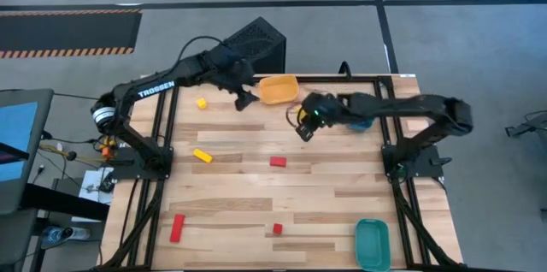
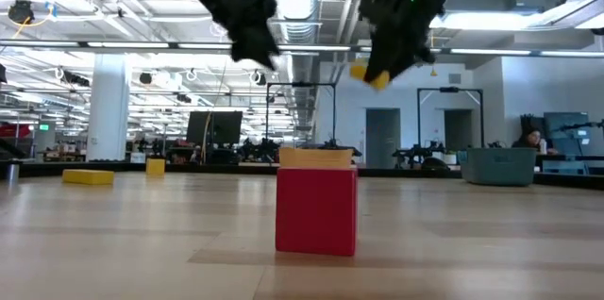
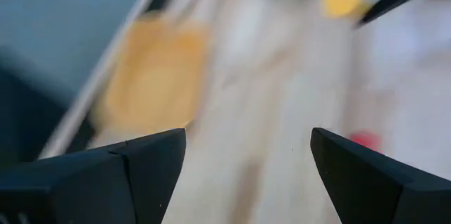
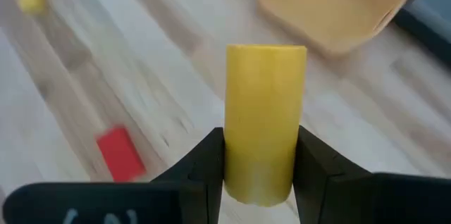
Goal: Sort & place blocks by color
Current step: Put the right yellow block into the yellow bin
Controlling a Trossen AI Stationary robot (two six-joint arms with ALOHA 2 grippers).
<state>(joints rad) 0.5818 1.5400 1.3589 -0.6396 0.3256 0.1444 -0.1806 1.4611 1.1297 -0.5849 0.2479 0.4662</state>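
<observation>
two arms hang over the far half of the table (image 1: 256,212) — from the left, a yellow cube (image 1: 202,103), a yellow bar (image 1: 202,156) and a red bar (image 1: 177,227) lie loose on the wood, unsorted. the left gripper (image 1: 244,99) is just beside the orange tray (image 1: 279,89), its fingers spread wide and holding nothing, moving quickly. two small red blocks (image 1: 278,162) sit mid-table. further right, the right gripper (image 4: 259,175) is clamped on a yellow block (image 4: 265,122), raised off the table near that tray — likely where yellows belong. a teal tray (image 1: 373,244) rests at the near right corner.
</observation>
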